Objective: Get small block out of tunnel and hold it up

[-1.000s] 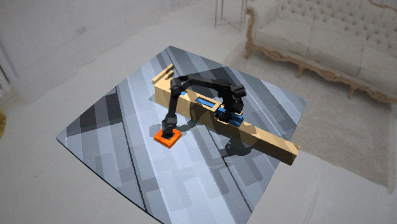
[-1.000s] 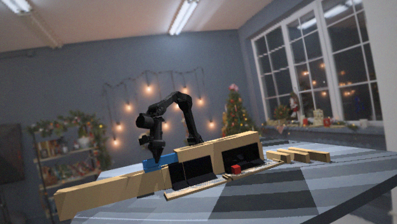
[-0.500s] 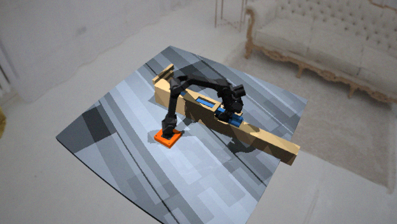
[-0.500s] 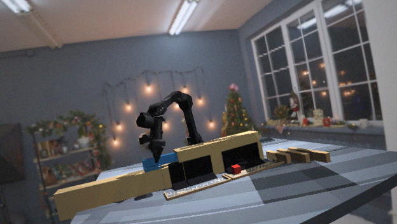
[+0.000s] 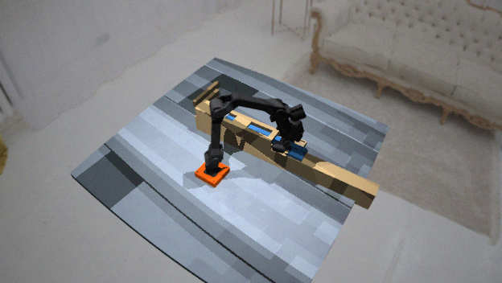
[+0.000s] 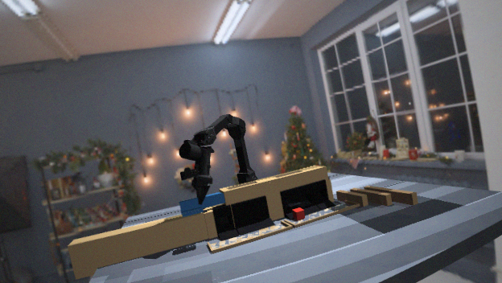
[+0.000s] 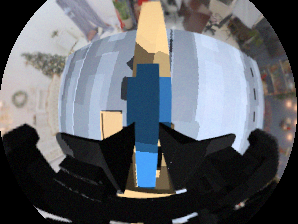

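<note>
1. Apparently the job is partway along: the red block (image 6: 298, 214) shows at the tunnel's side opening, by the low ledge (image 6: 249, 239), reachable by eye though not lifted.
2. The end effector (image 5: 285, 146) (image 6: 200, 199) (image 7: 147, 125) looks closed on the blue handle (image 5: 298, 152) (image 6: 189, 206) (image 7: 144, 100), a fingertip against either side.
3. That handle stands beyond the wooden tunnel (image 5: 204, 120) (image 6: 275, 197), above the long beam (image 5: 338, 173) (image 6: 137, 237) (image 7: 151, 22).
4. Whether the block sits fully outside the tunnel, I cannot tell.
5. Left to do, I judge: finish any sliding needed, release the handle, grasp the block and raise it off the worktop (image 5: 249, 201) (image 6: 342, 241) (image 7: 200, 80).
</note>
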Tool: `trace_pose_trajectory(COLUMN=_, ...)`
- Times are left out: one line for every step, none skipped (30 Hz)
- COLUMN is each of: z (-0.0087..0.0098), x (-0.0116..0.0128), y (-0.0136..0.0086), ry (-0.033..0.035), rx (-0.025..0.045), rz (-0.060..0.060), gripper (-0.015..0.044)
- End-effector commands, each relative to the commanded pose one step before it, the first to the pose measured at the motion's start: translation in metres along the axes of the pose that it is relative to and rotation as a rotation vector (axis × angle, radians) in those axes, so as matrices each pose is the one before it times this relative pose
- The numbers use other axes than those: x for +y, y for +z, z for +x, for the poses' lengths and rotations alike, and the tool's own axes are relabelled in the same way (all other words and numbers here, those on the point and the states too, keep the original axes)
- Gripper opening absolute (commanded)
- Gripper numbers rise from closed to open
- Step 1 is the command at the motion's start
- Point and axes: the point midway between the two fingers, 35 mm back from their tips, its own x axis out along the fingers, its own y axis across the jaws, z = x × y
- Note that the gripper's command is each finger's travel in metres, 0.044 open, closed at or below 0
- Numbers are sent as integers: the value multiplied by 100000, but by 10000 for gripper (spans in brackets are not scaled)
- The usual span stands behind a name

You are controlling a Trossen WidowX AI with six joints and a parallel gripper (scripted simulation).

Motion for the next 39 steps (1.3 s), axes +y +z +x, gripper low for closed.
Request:
trace_pose_trajectory(z=186, x=179, y=449, ry=797, rx=-1328, rz=246, gripper=105)
trace_pose_trajectory(z=0, x=0, y=0, ry=0, rx=0, rz=0, gripper=131)
trace_pose_trajectory(z=0, x=0, y=0, ry=0, rx=0, rz=0, gripper=157)
trace_pose_trajectory(z=-66, x=14, y=23, ry=-7, rx=177, rz=-69, gripper=184)
trace_pose_trajectory(z=-135, x=28, y=46, ry=-13, rx=362, rz=-141, gripper=210)
trace_pose_trajectory(z=-188, x=38, y=62, ry=-15, rx=499, rz=-193, gripper=236)
trace_pose_trajectory(z=-246, x=47, y=77, ry=-16, rx=650, rz=-248, gripper=263)
trace_pose_trajectory(z=-313, x=55, y=92, ry=-14, rx=816, rz=-307, gripper=289)
trace_pose_trajectory(z=-386, x=61, y=104, ry=-7, rx=992, rz=-367, gripper=315)
trace_pose_trajectory(z=-446, x=63, y=107, ry=4, rx=1132, rz=-410, gripper=341)
trace_pose_trajectory(z=-473, x=58, y=98, ry=19, rx=1180, rz=-418, gripper=368)
trace_pose_trajectory(z=-481, x=50, y=84, ry=34, rx=1184, rz=-410, gripper=394)
trace_pose_trajectory(z=-488, x=43, y=69, ry=49, rx=1185, rz=-401, gripper=420)
trace_pose_trajectory(z=-407, x=30, y=45, ry=51, rx=976, rz=-323, gripper=440)
trace_pose_trajectory(z=-248, x=16, y=22, ry=36, rx=589, rz=-192, gripper=440)
trace_pose_trajectory(z=1285, x=-133, y=-257, ry=-462, rx=-3016, rz=-375, gripper=440)
trace_pose_trajectory(z=-29, x=16, y=-29, ry=92, rx=53, rz=-4830, gripper=440)
trace_pose_trajectory(z=-48, x=29, y=-47, ry=158, rx=79, rz=-8050, gripper=440)
trace_pose_trajectory(z=-58, x=39, y=-55, ry=201, rx=79, rz=-9865, gripper=440)
trace_pose_trajectory(z=-58, x=44, y=-51, ry=208, rx=60, rz=-9872, gripper=440)
trace_pose_trajectory(z=-58, x=49, y=-46, ry=213, rx=40, rz=-9872, gripper=440)
trace_pose_trajectory(z=-58, x=54, y=-41, ry=216, rx=19, rz=-9872, gripper=440)
trace_pose_trajectory(z=-57, x=57, y=-36, ry=217, rx=-2, rz=-9872, gripper=440)
trace_pose_trajectory(z=-57, x=61, y=-30, ry=215, rx=-22, rz=-9872, gripper=440)
trace_pose_trajectory(z=-57, x=63, y=-25, ry=212, rx=-43, rz=-9872, gripper=440)
trace_pose_trajectory(z=-57, x=66, y=-18, ry=207, rx=-63, rz=-9865, gripper=440)
trace_pose_trajectory(z=-57, x=67, y=-12, ry=200, rx=-83, rz=-9872, gripper=440)
trace_pose_trajectory(z=-57, x=68, y=-5, ry=191, rx=-101, rz=-9872, gripper=440)
trace_pose_trajectory(z=-56, x=68, y=1, ry=181, rx=-119, rz=-9872, gripper=440)
trace_pose_trajectory(z=-56, x=68, y=8, ry=168, rx=-136, rz=-9872, gripper=440)
trace_pose_trajectory(z=-56, x=67, y=14, ry=154, rx=-151, rz=-9872, gripper=440)
trace_pose_trajectory(z=-56, x=66, y=21, ry=139, rx=-166, rz=-9872, gripper=440)
trace_pose_trajectory(z=-56, x=63, y=27, ry=125, rx=-177, rz=-7541, gripper=440)
trace_pose_trajectory(z=-42, x=47, y=24, ry=87, rx=-140, rz=-5086, gripper=440)
trace_pose_trajectory(z=-28, x=31, y=18, ry=54, rx=-97, rz=-5149, gripper=440)
trace_pose_trajectory(z=-103, x=-539, y=-309, ry=-2394, rx=-1292, rz=-3561, gripper=440)
trace_pose_trajectory(z=0, x=0, y=0, ry=0, rx=0, rz=-3376, gripper=440)
trace_pose_trajectory(z=-88, x=-431, y=-304, ry=-2135, rx=-873, rz=-5540, gripper=440)
trace_pose_trajectory(z=0, x=0, y=0, ry=0, rx=0, rz=-2008, gripper=440)
